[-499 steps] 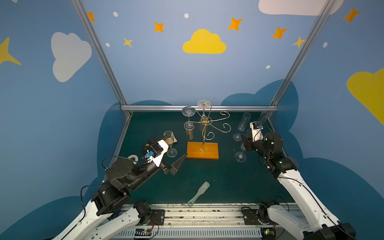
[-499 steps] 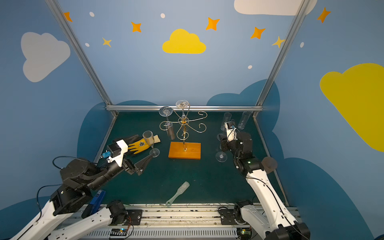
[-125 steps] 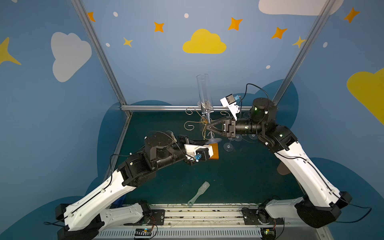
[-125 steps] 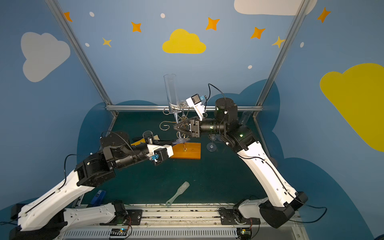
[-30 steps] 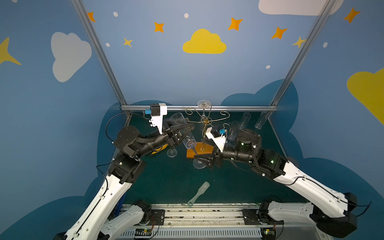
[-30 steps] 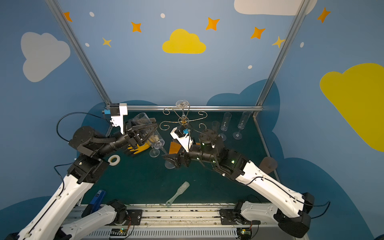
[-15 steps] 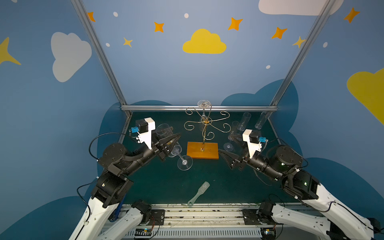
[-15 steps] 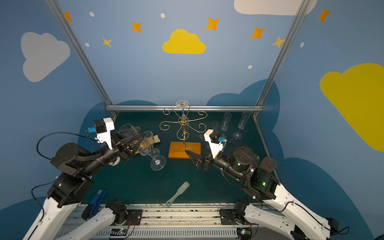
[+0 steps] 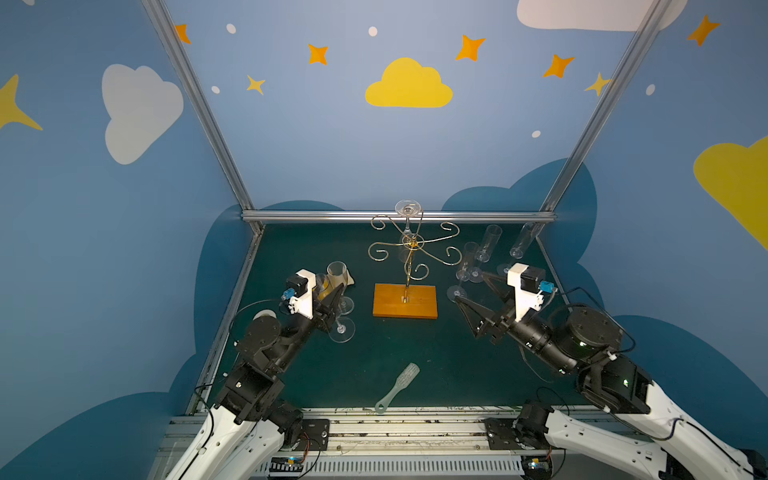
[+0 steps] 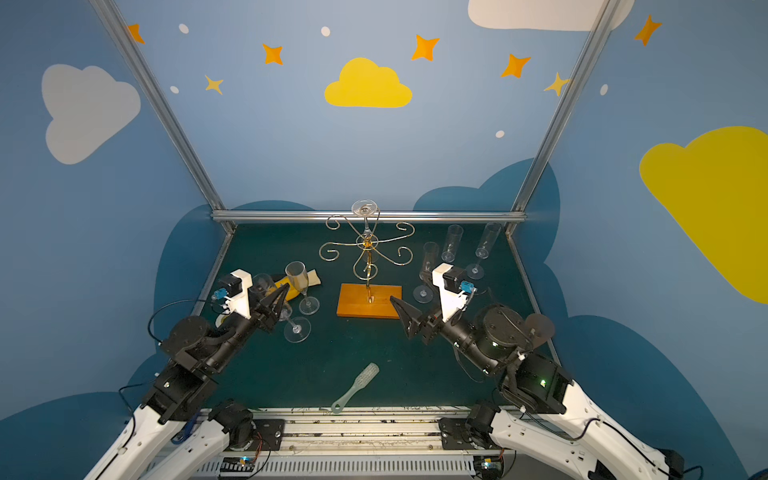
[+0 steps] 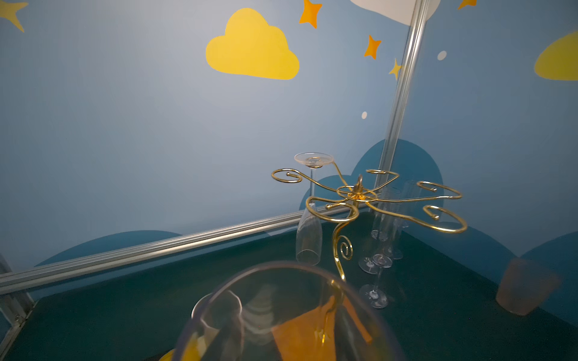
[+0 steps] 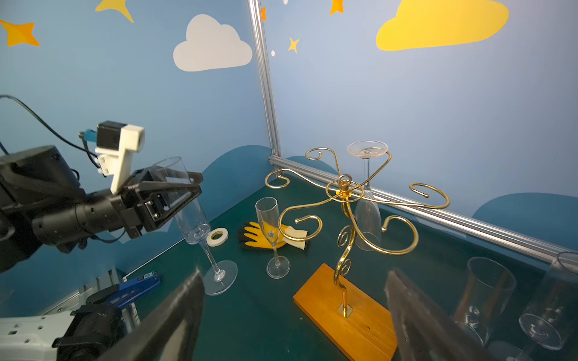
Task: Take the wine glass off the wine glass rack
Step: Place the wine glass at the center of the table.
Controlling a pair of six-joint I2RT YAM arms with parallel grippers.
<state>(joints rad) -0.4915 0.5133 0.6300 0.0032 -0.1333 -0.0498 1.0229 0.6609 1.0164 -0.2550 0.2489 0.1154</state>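
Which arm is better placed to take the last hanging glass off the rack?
Probably the right arm: its jaws stand open and empty, pointing toward the wine glass rack, where the hanging glass is at the back. The left arm is busy: its jaws grip a second glass.

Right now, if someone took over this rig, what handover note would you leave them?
Left gripper: shut on a champagne flute by its bowl, tilted, foot low at the mat.
Right gripper: open, empty, beside the wine glass rack.
Done: one upright flute stands by the yellow glove, and a group of flutes stands on the right.
Left: set down the held flute, then take off the inverted flute hanging on the rack's rear arm.
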